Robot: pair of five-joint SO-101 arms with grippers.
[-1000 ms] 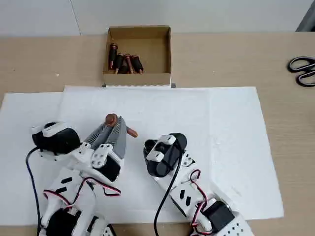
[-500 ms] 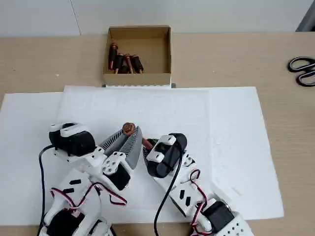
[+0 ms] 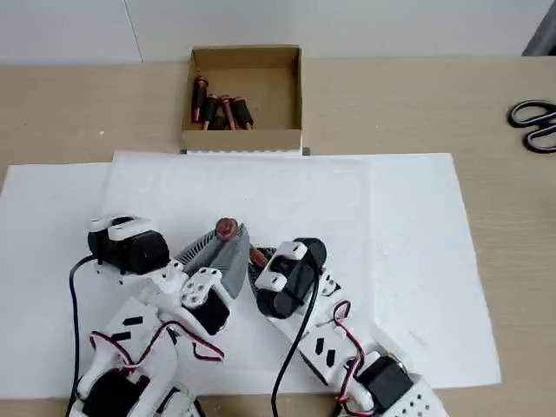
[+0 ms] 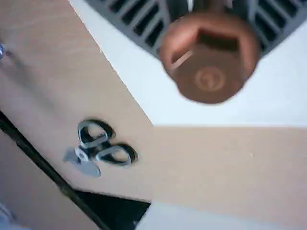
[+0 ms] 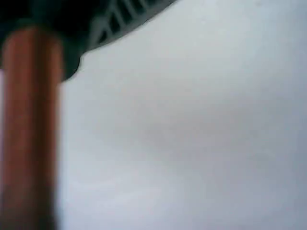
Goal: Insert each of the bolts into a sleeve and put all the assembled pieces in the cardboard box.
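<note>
— What carries it all?
— A wooden table, with a white sheet spread over its near part.

— And the arms?
— Both stand at the near edge, over the sheet. The left arm leans toward the middle. The right arm is just beside it, and their heads nearly touch.

— The box?
— The box sits on the table just past the sheet's far edge, open at the top. Several assembled pieces lie close together in its left half, dark sleeves on copper bolts.

— Anything else on the table?
— Scissors at the far right, well apart from the sheet.

— Now the left pincer.
— The left pincer is clamped on a bolt. The copper head sits at the tips, between the grey ribbed jaws. The shank slants from there toward the right arm, above the sheet.

— And the right pincer?
— In the high view the right pincer is tucked under its own wrist, so I cannot tell whether it grips anything. The right wrist view has a copper shaft running into a dark shape next to a ribbed jaw, with the sheet behind. Whether that shape is a sleeve I cannot tell.
</note>
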